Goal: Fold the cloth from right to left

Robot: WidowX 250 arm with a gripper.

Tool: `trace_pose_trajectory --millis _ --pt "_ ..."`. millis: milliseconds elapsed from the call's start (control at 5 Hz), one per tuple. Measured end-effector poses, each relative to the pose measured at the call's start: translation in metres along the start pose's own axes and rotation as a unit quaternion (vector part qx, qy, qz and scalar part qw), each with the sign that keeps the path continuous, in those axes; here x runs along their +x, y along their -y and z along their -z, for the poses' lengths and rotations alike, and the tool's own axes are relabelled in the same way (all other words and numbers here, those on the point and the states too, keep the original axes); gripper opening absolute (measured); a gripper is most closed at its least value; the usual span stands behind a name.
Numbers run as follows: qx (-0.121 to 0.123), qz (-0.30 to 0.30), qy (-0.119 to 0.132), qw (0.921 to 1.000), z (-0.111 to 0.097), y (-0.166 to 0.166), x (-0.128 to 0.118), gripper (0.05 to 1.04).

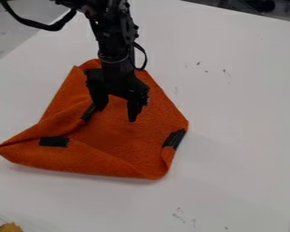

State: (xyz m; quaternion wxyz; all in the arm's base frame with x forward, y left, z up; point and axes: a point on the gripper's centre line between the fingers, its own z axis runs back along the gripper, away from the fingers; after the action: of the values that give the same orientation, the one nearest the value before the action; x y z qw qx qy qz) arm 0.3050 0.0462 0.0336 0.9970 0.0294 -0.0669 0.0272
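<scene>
Toward the upper-left edge of the counter (238, 118), your orange cloth (120, 140) lies creased, borders folded inward, black patches (53, 142) showing, beneath your gripper (117, 114), jaws spread.

The arm (114, 43) is black all over, with a narrow body made of uneven, knobbly parts. One thick black cable (41, 27) makes a wide curve; a thinner cable (146, 56) makes a small loop. A thin pale ring (114, 61) goes round the lower part. The gripper (116, 115) is also black, blocky, with two straight fingers (134, 108).
</scene>
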Motion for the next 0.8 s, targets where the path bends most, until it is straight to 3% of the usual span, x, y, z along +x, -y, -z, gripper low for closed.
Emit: trace_pose_trajectory --millis 200,400,600,800 --pt "-0.003 -0.004 -0.017 0.9998 0.008 0.002 -0.005 1.001" --pt "-0.008 0.009 -0.033 0.9994 0.003 0.023 -0.005 1.001" --pt "0.013 0.034 -0.037 0.9987 -0.011 0.048 -0.005 1.001" --pt "0.012 0.031 -0.009 0.9994 -0.018 0.092 -0.004 1.001"
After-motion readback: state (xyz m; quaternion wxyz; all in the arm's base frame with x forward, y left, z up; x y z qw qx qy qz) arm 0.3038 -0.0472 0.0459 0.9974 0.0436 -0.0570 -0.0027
